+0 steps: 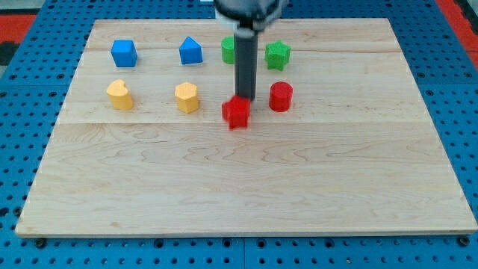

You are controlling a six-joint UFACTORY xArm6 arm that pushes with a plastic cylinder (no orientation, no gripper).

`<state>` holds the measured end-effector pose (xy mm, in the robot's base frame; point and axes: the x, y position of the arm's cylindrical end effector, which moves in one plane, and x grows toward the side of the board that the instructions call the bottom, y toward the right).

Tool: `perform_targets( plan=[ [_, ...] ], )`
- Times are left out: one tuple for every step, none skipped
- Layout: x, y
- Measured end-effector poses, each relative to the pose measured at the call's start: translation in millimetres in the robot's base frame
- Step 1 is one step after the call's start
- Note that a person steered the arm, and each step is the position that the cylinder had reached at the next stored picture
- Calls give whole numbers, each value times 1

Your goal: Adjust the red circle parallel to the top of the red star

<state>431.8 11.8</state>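
At the bench's [246, 187] upper middle, the tip [245, 100] touches the red star's [237, 113] top edge; the red circle [281, 97] stands just to the view's right. No hand is fitted.

Red circle [281, 97] sits upright, just right of and slightly above the red star [236, 113]

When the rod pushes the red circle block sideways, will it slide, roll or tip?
The red circle block stands on its flat end on the smooth wooden board, so it probably slides. It looks squat, so tipping seems unlikely. An off-centre push from my tip, now by the red star block, may spin it aside.
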Motion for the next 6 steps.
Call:
perform_targets(
  plan=[
    [10,67],
    [-70,68],
    [-116,60],
    [-131,-15],
    [-127,7],
    [-155,-19]
  ],
)
